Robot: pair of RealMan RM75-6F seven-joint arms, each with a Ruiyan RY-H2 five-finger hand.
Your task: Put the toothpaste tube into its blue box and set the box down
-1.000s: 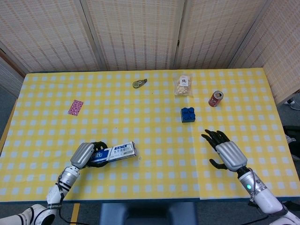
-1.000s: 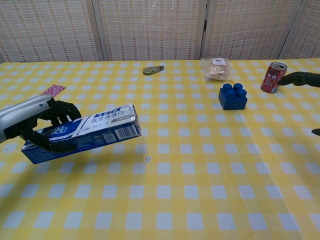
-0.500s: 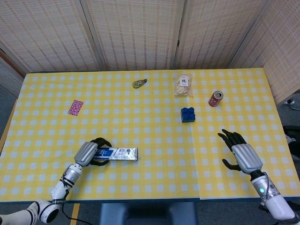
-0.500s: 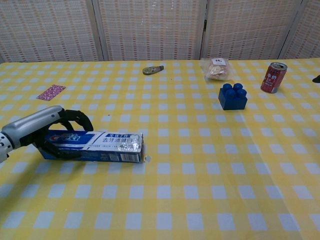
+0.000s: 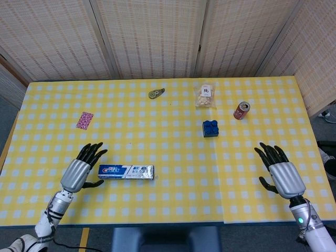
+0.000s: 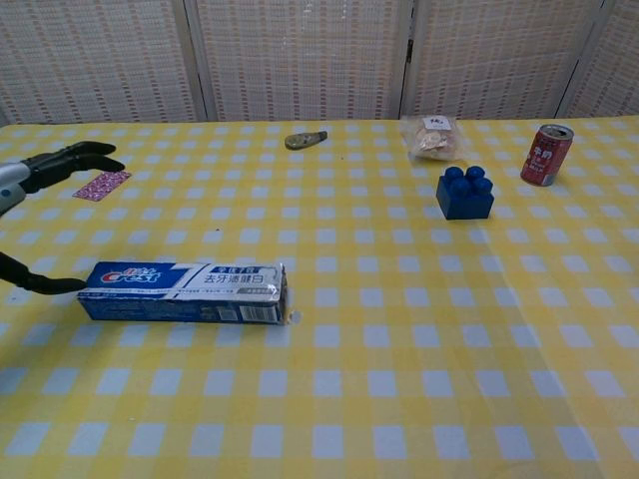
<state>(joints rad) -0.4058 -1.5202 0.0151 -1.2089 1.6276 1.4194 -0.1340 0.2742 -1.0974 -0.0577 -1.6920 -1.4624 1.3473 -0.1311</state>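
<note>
On the yellow checked tabletop [image 5: 173, 205]: one blue box [image 5: 126, 171], lying flat near the front edge, long axis running left to right, its foil-coloured end toward my right. One red can [image 5: 241, 110], one blue brick [image 5: 210, 128], one snack bag [image 5: 206, 96], one pink packet [image 5: 84, 119]. My left hand [image 5: 79, 172] sits just beside the box, fingers spread, holding nothing; my right hand [image 5: 281, 174], well apart, likewise spread and empty.

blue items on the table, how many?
2. The toothpaste box lies flat near the front left, beside the left robot hand. The blue toy block sits right of centre, near the red can.
</note>
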